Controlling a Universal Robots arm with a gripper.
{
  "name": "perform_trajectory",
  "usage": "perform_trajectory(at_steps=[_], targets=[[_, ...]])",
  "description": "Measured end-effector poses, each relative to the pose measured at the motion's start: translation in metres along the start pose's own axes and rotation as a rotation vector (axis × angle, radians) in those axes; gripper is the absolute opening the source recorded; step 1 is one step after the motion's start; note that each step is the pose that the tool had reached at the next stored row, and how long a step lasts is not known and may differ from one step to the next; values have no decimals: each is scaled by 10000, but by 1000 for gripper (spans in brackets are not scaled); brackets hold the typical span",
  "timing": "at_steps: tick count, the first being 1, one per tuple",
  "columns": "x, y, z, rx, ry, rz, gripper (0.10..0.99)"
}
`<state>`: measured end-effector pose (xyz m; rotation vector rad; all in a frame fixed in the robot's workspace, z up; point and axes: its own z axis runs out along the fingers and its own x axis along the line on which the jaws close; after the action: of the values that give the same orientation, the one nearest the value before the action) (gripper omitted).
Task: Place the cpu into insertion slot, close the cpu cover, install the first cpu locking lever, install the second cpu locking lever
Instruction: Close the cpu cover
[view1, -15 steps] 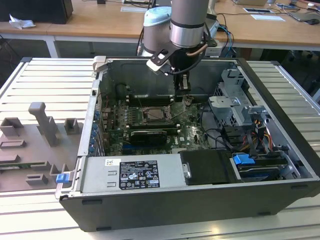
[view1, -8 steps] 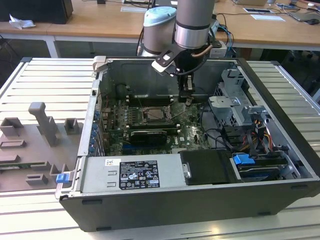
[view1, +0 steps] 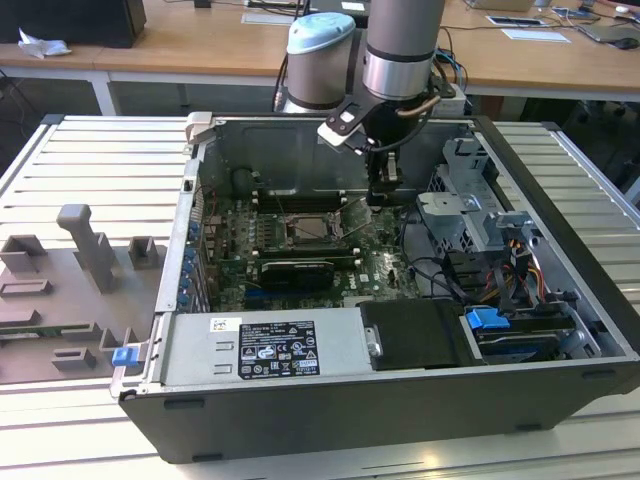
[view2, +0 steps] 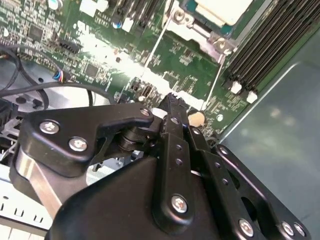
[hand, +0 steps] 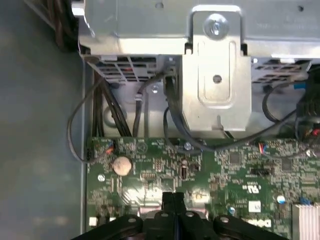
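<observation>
Exterior view shows the arm (view1: 402, 50) reaching down into the open grey computer case (view1: 300, 420). The jaws are low over the green board (view1: 385, 262), near the insertion slot (view1: 308, 229) on the exterior view's right of it. In both wrist views the jaws are pressed together, black ridged fingertips (view2: 172, 106) meeting with nothing seen between them.

The cpu (view2: 220, 9) lies in the insertion slot, a flat pale beige square with a smooth matt face. A silvery stamped-metal frame (view2: 217, 44) surrounds it. I take that frame for the cpu cover and it looks laid flat, but the picture's edge cuts it, so I cannot be sure. A thin bright wire lever (view2: 156, 46) runs from beside the slot toward the jaws. A second wire (view2: 214, 85) runs along the slot's other side, next to the long black memory slots (view2: 270, 42).

The main risk, as I judge it, is the wire: it is round, springy and slick. Blunt closed jaws pushing on it could slide off and strike the small soldered parts beside the slot. The lever could also spring back if it misses its hook. If the frame is not seated over the cpu, forcing a lever could bend it or load the chip unevenly. Loose dark cables (hand: 107, 107) farther from the slot could snag the linkage.
</observation>
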<state>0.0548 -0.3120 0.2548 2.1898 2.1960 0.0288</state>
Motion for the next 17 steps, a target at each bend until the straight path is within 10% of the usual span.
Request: perform_trajectory(at_steps=[10,15,17], targets=[[13,92,102,7,-22,-2,106],[13,54,97,427,-20,-8,106],[13,19,96,441,-21,-9,106]])
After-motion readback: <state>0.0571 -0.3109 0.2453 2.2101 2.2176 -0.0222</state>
